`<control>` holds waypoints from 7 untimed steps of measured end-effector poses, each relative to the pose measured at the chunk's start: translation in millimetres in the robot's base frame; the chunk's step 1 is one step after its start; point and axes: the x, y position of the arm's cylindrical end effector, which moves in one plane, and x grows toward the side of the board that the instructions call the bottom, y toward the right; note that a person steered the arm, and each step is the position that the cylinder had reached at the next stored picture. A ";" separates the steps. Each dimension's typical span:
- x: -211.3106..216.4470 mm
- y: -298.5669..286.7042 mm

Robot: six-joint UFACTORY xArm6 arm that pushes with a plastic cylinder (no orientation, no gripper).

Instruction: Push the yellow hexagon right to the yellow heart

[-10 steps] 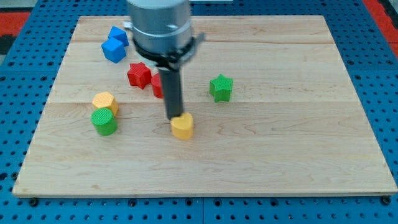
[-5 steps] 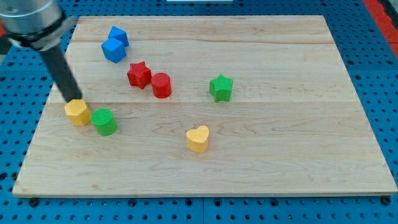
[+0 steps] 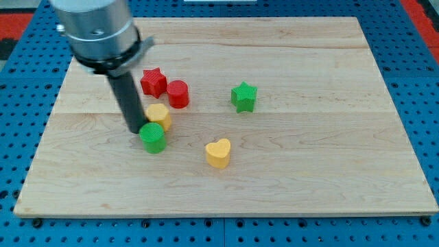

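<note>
The yellow hexagon (image 3: 160,115) sits left of the board's middle, touching the green cylinder (image 3: 153,137) just below it. The yellow heart (image 3: 219,153) lies to the lower right of both, a short gap away. My tip (image 3: 134,130) is at the left side of the green cylinder and just lower left of the yellow hexagon. The arm's body covers the board's upper left.
A red star (image 3: 153,81) and a red cylinder (image 3: 178,93) stand above the hexagon. A green star (image 3: 243,97) is at the middle right. The wooden board (image 3: 329,171) lies on a blue pegboard. The blue blocks are hidden behind the arm.
My tip has moved right from the board's left edge. The yellow hexagon and green cylinder have shifted right, toward the heart. The heart has not moved in the last half second.
</note>
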 end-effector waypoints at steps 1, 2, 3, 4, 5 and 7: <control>-6.6 -6.6; -11.6 -15.5; -20.4 -0.1; -32.2 7.9; -32.8 37.3; -9.6 114.2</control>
